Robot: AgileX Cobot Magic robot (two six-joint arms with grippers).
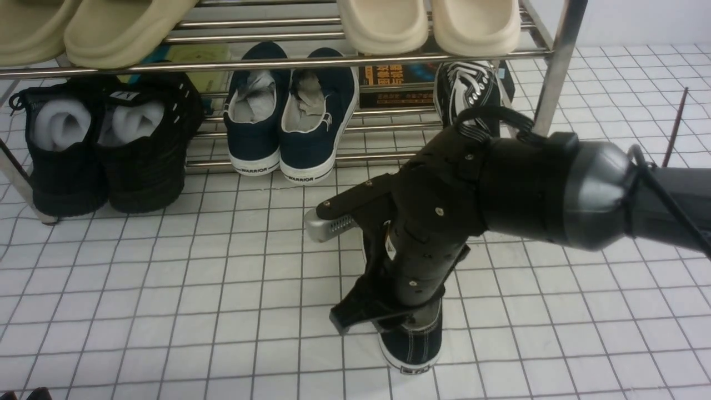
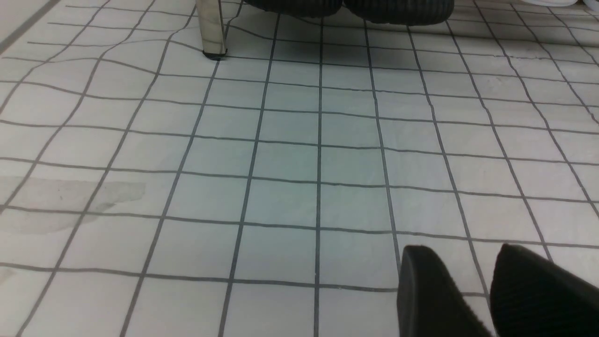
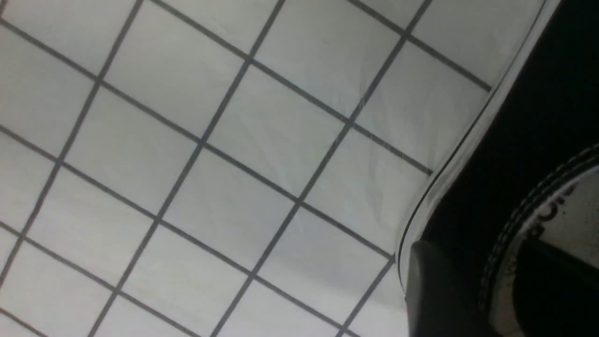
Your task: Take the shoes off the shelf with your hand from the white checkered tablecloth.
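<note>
One sneaker (image 1: 414,341) sits on the white checkered tablecloth (image 1: 166,289) at the frame's lower centre, its collar between your right gripper's open fingers; move away only once its sole rests flat.

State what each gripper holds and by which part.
Right gripper holds nothing, its fingers open around one black canvas sneaker's collar edge, near the heel. Left gripper holds nothing.

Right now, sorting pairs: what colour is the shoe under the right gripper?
Black shoe with white stitching and sole; front view.
</note>
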